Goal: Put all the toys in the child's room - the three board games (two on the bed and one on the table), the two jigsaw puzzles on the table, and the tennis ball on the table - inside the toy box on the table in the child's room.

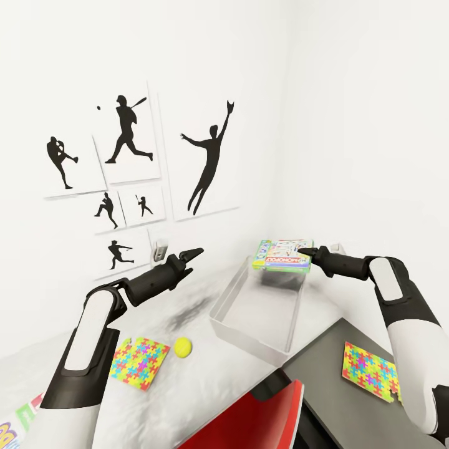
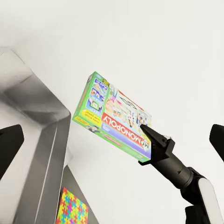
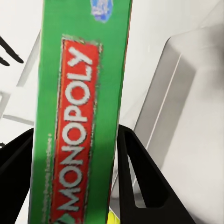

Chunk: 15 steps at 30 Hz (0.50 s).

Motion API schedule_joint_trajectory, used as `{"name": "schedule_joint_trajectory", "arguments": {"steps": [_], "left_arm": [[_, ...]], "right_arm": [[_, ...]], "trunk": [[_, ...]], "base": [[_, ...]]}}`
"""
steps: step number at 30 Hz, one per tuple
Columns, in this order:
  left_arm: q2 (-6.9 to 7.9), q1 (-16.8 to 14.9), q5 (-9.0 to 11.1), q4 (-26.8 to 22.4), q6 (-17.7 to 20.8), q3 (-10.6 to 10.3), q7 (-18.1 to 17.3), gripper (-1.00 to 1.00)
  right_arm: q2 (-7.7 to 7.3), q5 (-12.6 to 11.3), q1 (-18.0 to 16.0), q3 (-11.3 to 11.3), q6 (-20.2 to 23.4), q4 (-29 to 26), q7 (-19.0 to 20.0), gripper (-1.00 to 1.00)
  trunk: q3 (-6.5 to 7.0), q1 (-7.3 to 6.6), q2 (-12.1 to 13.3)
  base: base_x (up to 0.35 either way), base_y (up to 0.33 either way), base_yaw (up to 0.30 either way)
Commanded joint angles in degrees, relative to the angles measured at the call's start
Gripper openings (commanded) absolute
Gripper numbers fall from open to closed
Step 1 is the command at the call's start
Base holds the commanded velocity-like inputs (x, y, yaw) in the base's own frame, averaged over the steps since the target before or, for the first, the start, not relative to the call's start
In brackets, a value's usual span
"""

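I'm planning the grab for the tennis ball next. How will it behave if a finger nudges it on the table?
The tennis ball is round and sits free on the smooth table, so a nudge would probably send it rolling. It lies just beside a puzzle, which looks too flat to stop it. It looks small and light, so a centred pinch should lift it easily.

Bright, even rendered light, soft shadows; right wrist close-up slightly blurred.
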Motion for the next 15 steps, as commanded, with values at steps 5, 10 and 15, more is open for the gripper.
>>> {"name": "schedule_joint_trajectory", "arguments": {"steps": [5,10,15], "left_arm": [[-0.02,-0.06,0.6,-0.05,0.14,0.03,0.57,1.0],[-0.02,-0.06,0.6,-0.05,0.14,0.06,0.59,1.0],[-0.02,-0.06,0.6,-0.05,0.14,0.08,0.57,1.0]], "right_arm": [[0.03,0.55,-0.07,-0.12,0.24,0.0,0.58,-1.0],[0.04,0.55,-0.07,-0.16,0.24,0.0,0.58,-1.0],[0.04,0.55,-0.07,-0.17,0.24,-0.07,0.59,-1.0]], "trunk": [[-0.14,0.04,-0.14],[-0.14,0.04,-0.14],[-0.14,0.04,-0.14]], "base": [[0.0,0.0,0.0],[0.0,0.0,0.0],[0.0,0.0,0.0]]}}
